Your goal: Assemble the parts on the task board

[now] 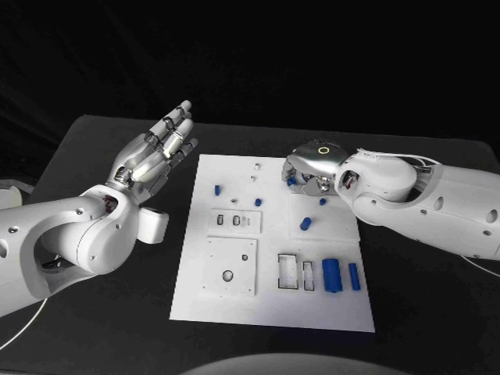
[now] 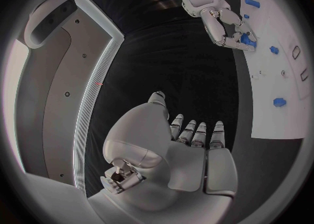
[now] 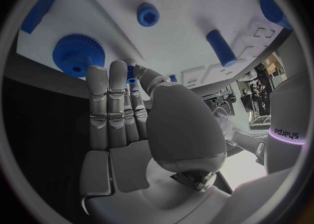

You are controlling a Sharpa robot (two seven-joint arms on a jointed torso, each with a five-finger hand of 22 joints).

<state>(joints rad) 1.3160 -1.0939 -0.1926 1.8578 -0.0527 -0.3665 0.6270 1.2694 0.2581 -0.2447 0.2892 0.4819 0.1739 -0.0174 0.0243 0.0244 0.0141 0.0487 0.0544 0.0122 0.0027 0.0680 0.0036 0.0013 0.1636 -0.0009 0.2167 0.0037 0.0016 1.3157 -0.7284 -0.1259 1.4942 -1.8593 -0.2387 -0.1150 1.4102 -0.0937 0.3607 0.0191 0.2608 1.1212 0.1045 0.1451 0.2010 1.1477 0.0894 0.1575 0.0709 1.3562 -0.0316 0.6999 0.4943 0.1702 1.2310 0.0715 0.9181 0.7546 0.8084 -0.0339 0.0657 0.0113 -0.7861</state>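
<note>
Right robot hand [image 1: 308, 168] is down at the far right corner of the task board [image 1: 270, 312], fingertips pinching a small blue part [image 3: 131, 73] right beside the blue gear [image 3: 78, 51]. Left robot hand [image 1: 158, 152] hovers spread off the board's left edge, holding nothing, so the right one's way nearer.

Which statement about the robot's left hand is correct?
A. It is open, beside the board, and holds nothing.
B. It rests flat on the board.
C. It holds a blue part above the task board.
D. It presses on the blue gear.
A: the left hand is beside the task board, fingers straight, with nothing in it.
</note>
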